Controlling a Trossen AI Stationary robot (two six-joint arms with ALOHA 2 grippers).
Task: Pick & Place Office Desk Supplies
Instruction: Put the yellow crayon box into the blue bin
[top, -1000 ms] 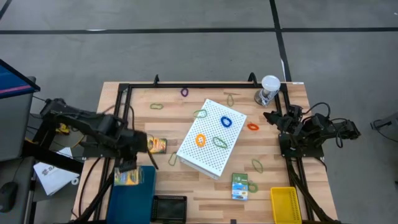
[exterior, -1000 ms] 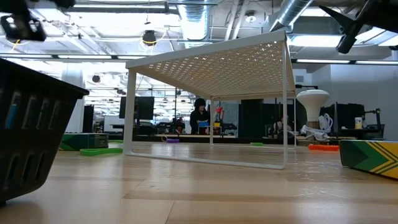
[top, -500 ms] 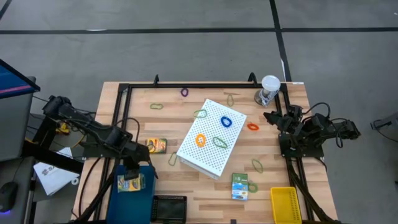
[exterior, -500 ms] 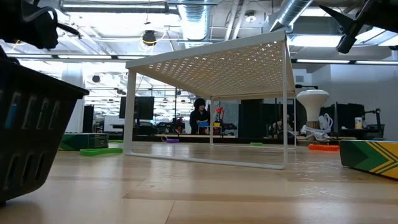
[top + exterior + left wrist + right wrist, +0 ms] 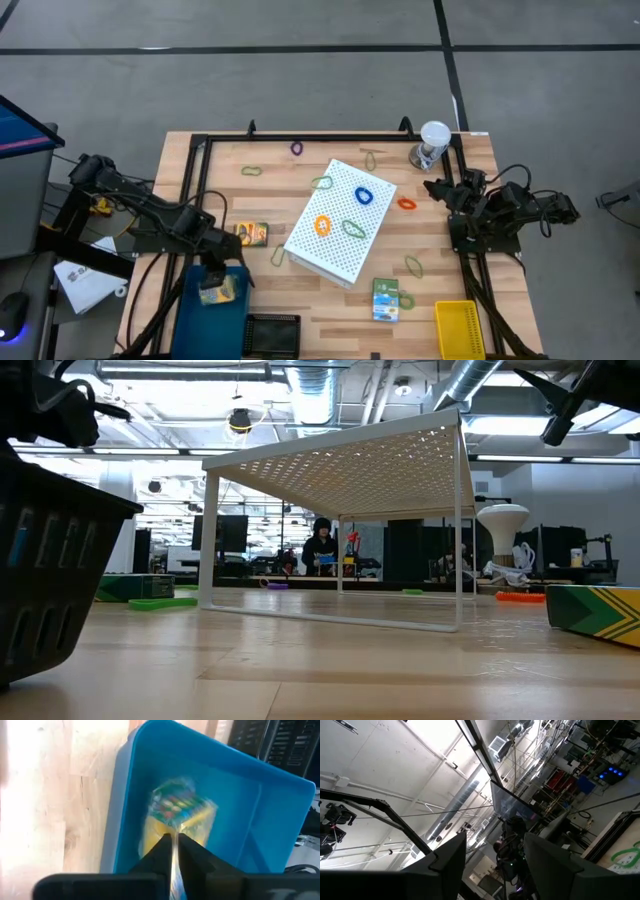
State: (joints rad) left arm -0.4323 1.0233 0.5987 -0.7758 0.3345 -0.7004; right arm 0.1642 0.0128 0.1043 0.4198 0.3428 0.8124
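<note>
My left gripper [image 5: 174,840] hangs over the blue bin [image 5: 280,805], pointing steeply down, its fingers a narrow slit apart. A yellow-orange crayon box [image 5: 177,815] shows blurred just past the fingertips, inside the bin; whether a tip still brushes it I cannot tell. A second crayon box [image 5: 251,234] lies flat on the table. A green card box [image 5: 386,299] lies near the front edge. Rubber bands lie on the table, among them purple [image 5: 297,148] and orange [image 5: 406,203]. My right gripper [image 5: 495,855] waits open at the right edge, tipped upward.
The white perforated shelf [image 5: 340,221] stands mid-table with blue [image 5: 362,196], orange [image 5: 323,225] and green [image 5: 353,229] bands on top. A small lamp with a white top [image 5: 433,143] stands far right. A black basket [image 5: 272,334] and a yellow bin [image 5: 458,328] sit at the near edge.
My left gripper has sunk over the blue bin and drifted slightly toward the table's near edge, taking the crayon box from the bin's far rim down into the bin.
</note>
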